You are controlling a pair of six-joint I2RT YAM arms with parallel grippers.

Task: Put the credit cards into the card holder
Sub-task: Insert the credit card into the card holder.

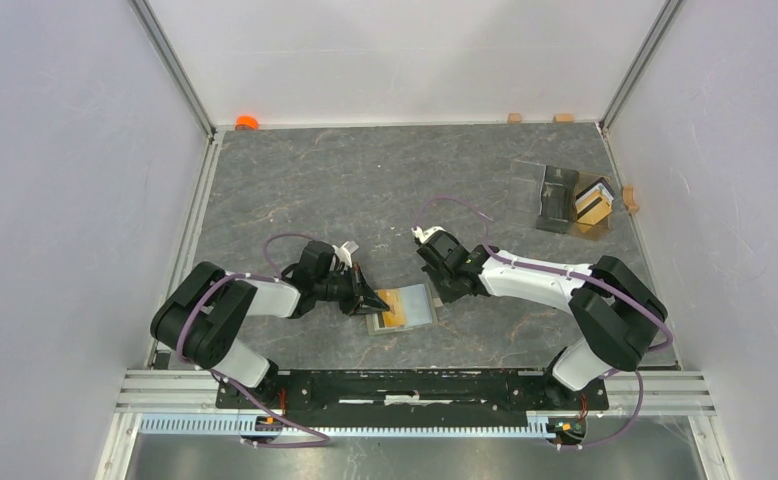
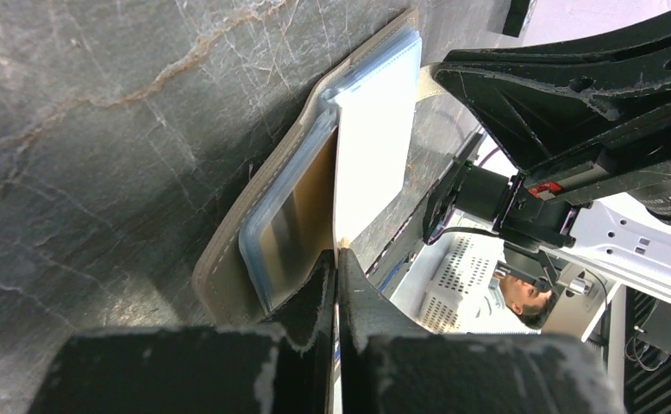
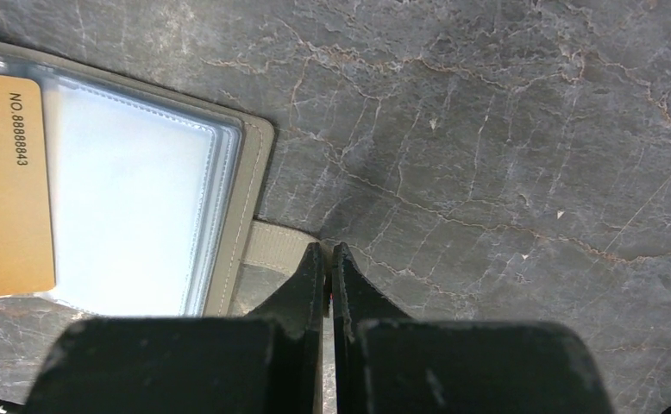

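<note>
Right now I am working on seating a card in the card holder (image 1: 417,304), which is lying open and flat on the table (image 1: 365,180) between my two grippers. One gold card (image 3: 9,181) is sitting in the holder's left half, under the clear sleeve as far as I can judge. The pocket beside it is showing pale and bare.

My left gripper (image 2: 336,260) is closed, with its tips resting on the holder's left half, right by that card. I cannot tell whether it is pinching anything or only pressing. My right gripper (image 3: 328,252) is closed too, and its tips are touching the end of the tab (image 3: 276,244) at the holder's right edge, apparently pinning it.

What look like more cards (image 1: 595,205) are waiting in the clear box (image 1: 565,195), well away from the holder, far off to its right. Next, I judge, one arm is going to have to lift away and fetch a card from that box. The other should be steadying the holder so the thin pocket mouth is not sliding about.
</note>
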